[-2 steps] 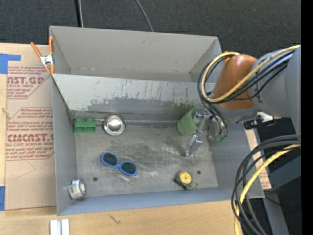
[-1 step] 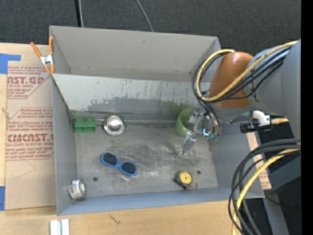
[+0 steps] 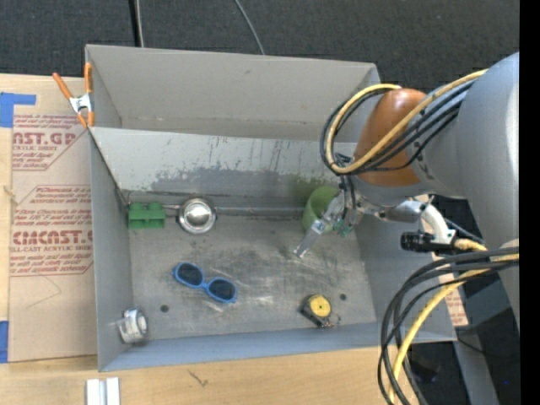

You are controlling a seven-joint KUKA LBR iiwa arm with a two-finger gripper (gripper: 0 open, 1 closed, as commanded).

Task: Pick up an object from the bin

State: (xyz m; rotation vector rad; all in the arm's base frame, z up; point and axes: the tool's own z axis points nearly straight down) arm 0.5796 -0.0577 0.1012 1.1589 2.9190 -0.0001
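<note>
We note the gripper (image 3: pixel 302 250) low at the back right of the grey metal bin (image 3: pixel 253 264), its fingers seemingly pinched to a narrow tip on nothing, slanted over bare floor just beside the rounded green cup-like object (image 3: pixel 319 202), probably because that piece sits tight against the back wall.

Grey metal bin (image 3: pixel 253 264), green block (image 3: pixel 147 216), shiny metal dome (image 3: pixel 197 215), green cup (image 3: pixel 318 202), blue sunglasses (image 3: pixel 205 283), yellow tape measure (image 3: pixel 318 309), small silver part (image 3: pixel 132 326)

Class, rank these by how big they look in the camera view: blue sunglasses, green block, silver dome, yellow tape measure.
1. Blue sunglasses, largest.
2. Green block and silver dome: they look about alike, so not ranked.
3. Yellow tape measure, smallest.
</note>
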